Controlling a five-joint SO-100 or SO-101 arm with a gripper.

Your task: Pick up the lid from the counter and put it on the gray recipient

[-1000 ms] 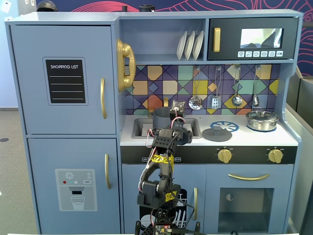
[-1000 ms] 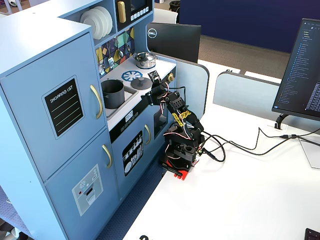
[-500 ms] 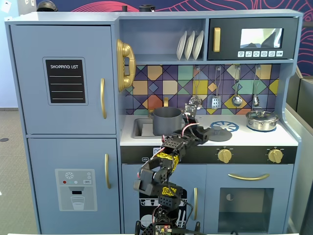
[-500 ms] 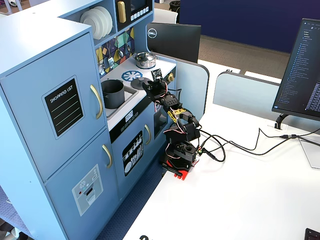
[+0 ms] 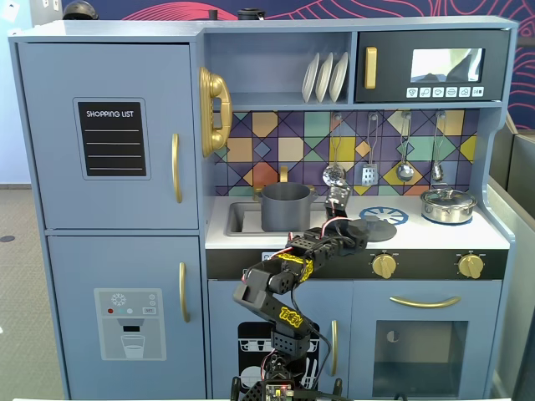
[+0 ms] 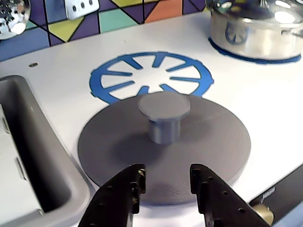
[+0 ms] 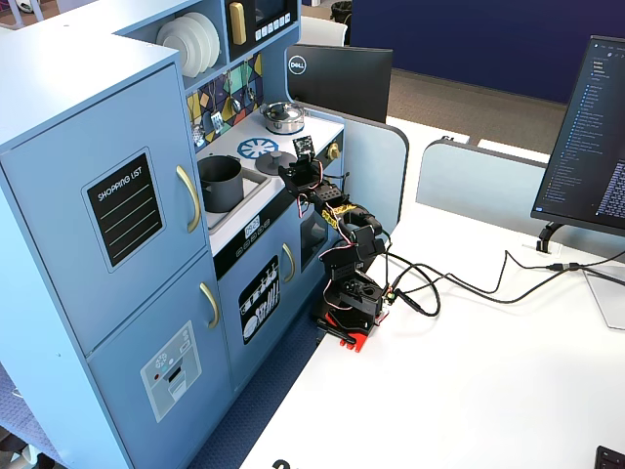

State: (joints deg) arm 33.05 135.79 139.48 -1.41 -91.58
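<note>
The lid (image 6: 208,142), a flat matte dark-gray disc with a short central knob (image 6: 164,108), lies on the white counter over the near edge of a blue burner ring (image 6: 118,80). My gripper (image 6: 166,177) is open, its two black fingers hovering over the lid's near rim; the knob stands just beyond the tips, not between them. In a fixed view the gripper (image 5: 349,230) covers the lid's left part (image 5: 383,231). The gray recipient (image 5: 285,206), a tall dark-gray pot, stands in the sink to the left, also visible as the pot (image 7: 221,182).
A shiny silver pot with lid (image 5: 448,205) sits on the right burner (image 6: 255,23). The sink wall (image 6: 28,156) drops off just left of the lid. Utensils (image 5: 369,174) hang on the backsplash. Gold knobs (image 5: 384,266) line the counter front.
The arm has swung right from in front of the gray pot and reached out low over the lid. The lid and both pots stay put.
</note>
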